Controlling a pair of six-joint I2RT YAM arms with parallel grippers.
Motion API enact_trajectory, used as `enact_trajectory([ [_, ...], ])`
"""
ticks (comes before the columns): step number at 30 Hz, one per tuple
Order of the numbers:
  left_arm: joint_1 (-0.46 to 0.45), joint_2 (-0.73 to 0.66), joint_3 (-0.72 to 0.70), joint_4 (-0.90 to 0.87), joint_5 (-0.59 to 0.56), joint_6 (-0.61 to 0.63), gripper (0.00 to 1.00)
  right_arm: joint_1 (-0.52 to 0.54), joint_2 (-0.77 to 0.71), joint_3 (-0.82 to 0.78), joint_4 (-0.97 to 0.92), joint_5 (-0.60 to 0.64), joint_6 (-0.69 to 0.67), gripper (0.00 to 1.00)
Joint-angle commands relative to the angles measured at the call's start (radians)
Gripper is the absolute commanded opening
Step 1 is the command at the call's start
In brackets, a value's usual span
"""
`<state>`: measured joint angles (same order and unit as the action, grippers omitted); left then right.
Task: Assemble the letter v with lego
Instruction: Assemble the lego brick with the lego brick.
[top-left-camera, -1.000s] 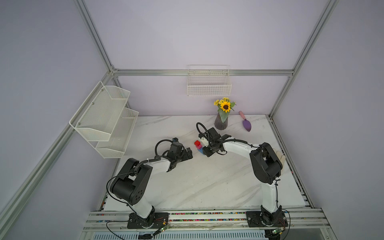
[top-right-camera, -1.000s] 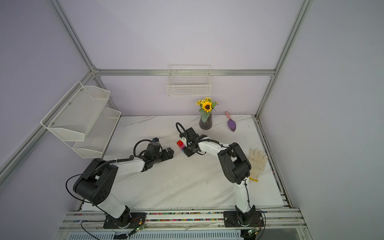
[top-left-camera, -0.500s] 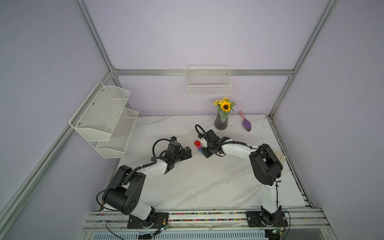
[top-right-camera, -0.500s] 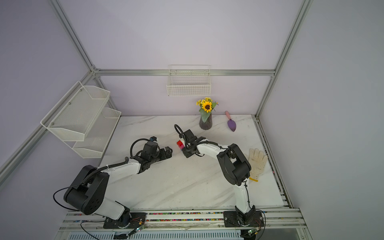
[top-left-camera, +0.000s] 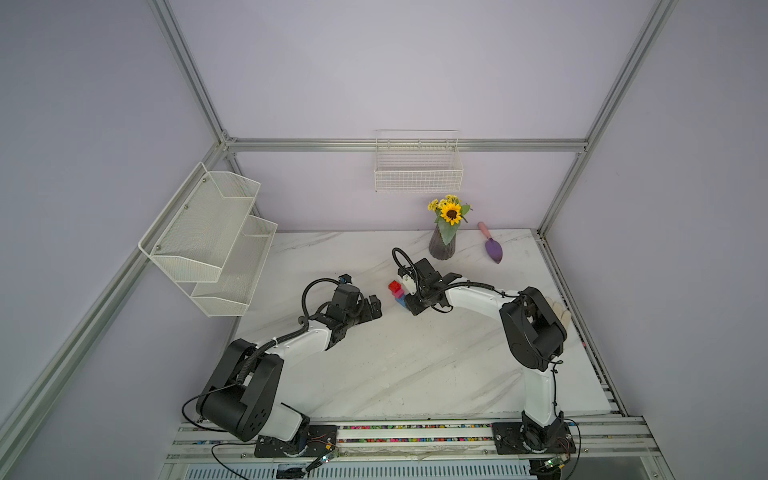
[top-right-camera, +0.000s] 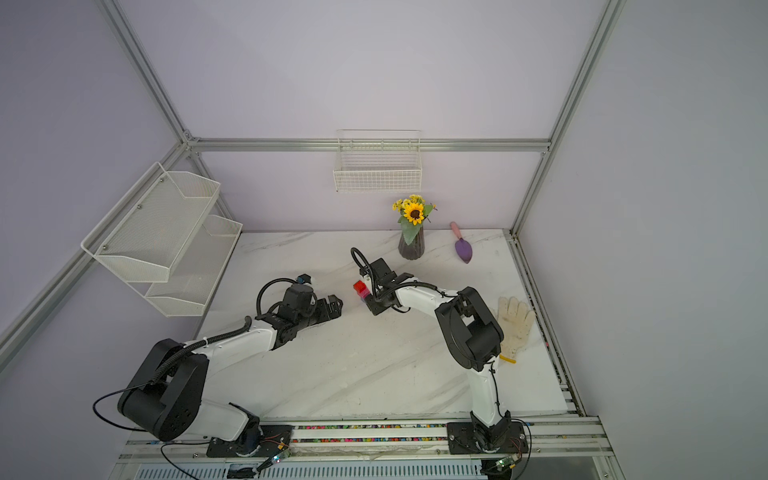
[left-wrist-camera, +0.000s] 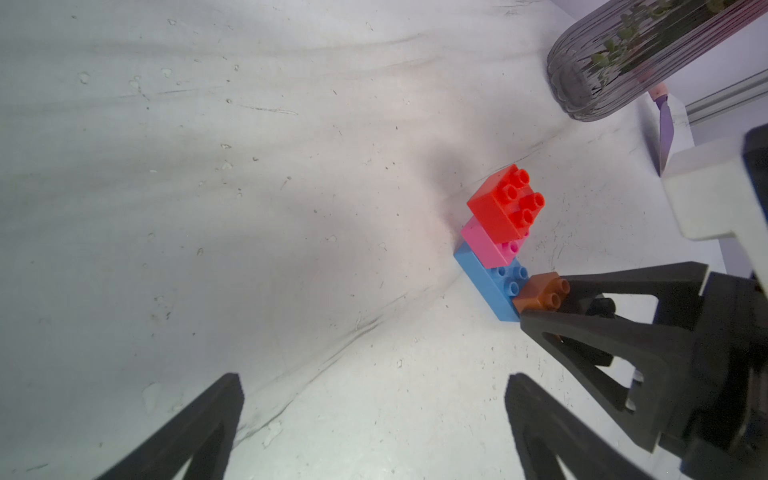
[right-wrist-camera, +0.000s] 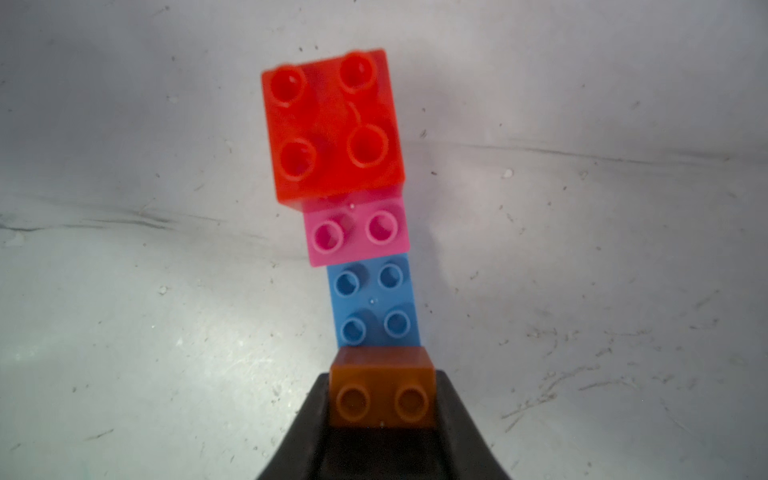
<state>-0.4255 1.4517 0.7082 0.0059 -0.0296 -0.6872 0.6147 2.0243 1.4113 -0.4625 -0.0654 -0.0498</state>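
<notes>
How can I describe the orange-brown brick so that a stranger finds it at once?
On the marble table, in front of the sunflower vase, stands a stack of lego bricks. The orange-brown brick sits at the light-blue brick's end, opposite the pink brick. It alone is clamped in the right gripper.

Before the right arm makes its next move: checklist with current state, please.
1. Grip: right gripper fingers shut on the orange-brown brick: ok.
2. Alignment: orange-brown brick sits over the free end of the blue brick: ok.
3. Seating: orange-brown brick pressed fully home: cannot tell.
4. Finished arm: red brick on pink brick on blue brick, stepped: ok.
5. Clearance: left gripper open, empty, apart from the bricks: ok.
6. Clutter: vase stands away from the bricks: ok.
</notes>
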Motion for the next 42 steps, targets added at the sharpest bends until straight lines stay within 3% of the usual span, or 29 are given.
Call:
enact_trajectory([
  [1, 0.007, -0.062, 0.013, -0.016, -0.007, 0.015, 1.00, -0.013, 0.086, -0.079, -0.208, -0.098, -0.033, 0.11],
  [6, 0.007, -0.080, 0.016, -0.033, -0.018, 0.021, 1.00, -0.032, 0.093, -0.074, -0.209, -0.136, -0.052, 0.11],
  [21, 0.007, -0.089, 0.020, -0.049, -0.030, 0.027, 1.00, -0.015, 0.090, -0.074, -0.255, 0.077, -0.014, 0.10],
  [27, 0.006, -0.104, 0.017, -0.051, -0.035, 0.025, 1.00, -0.009, 0.089, -0.084, -0.248, 0.110, -0.008, 0.11],
  [42, 0.007, -0.130, 0.005, -0.057, -0.034, 0.017, 1.00, -0.007, 0.119, -0.018, -0.334, 0.078, -0.038, 0.10],
])
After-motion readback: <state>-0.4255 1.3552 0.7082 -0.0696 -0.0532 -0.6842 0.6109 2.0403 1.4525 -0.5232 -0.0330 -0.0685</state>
